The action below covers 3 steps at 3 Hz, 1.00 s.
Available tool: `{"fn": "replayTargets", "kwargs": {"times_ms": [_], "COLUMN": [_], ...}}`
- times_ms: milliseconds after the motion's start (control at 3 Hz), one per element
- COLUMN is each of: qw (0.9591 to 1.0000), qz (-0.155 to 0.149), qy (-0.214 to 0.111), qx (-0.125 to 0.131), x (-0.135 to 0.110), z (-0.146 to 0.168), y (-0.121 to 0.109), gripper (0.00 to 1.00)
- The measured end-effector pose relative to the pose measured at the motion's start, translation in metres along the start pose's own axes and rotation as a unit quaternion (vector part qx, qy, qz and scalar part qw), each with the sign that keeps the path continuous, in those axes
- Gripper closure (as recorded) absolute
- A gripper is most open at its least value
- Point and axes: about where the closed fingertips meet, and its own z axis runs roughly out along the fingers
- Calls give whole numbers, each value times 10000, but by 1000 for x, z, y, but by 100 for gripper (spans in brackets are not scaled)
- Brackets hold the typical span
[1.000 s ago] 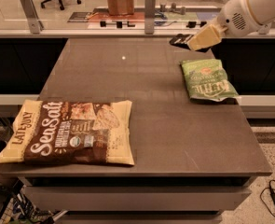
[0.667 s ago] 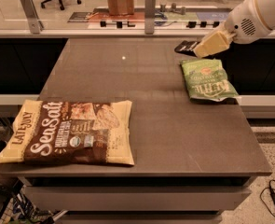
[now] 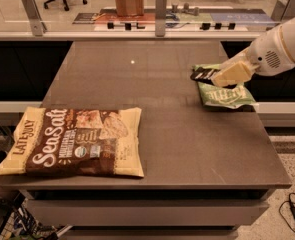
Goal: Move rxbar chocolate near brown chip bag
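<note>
The rxbar chocolate [image 3: 201, 74], a small black bar with pale lettering, sticks out to the left of my gripper [image 3: 216, 76], which is shut on it. Both hang just above the back edge of a green bag at the table's right side. My white arm reaches in from the right edge of the camera view. The brown chip bag [image 3: 72, 142], large with cream edges and "Sea Salt" lettering, lies flat at the front left corner of the table, far from the bar.
The green bag [image 3: 226, 95] lies under and in front of the gripper near the right edge of the dark table [image 3: 152, 94]. A glass partition with posts [image 3: 160, 6] runs behind the table.
The gripper, with the bar in it, has come down and towards the front, from beyond the green bag to just over its back edge. Both bags have stayed put.
</note>
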Motion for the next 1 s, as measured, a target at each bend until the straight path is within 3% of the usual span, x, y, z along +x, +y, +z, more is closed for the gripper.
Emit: {"fn": "replayTargets", "kwargs": {"times_ms": [667,1000], "qw": [9992,9989], "qz": [-215,-193], "qy": [-101,-74], "qx": [-307,-433], "x": [17,20], "z": [-16,-14], "y": [104,137], "gripper": [100,100]}}
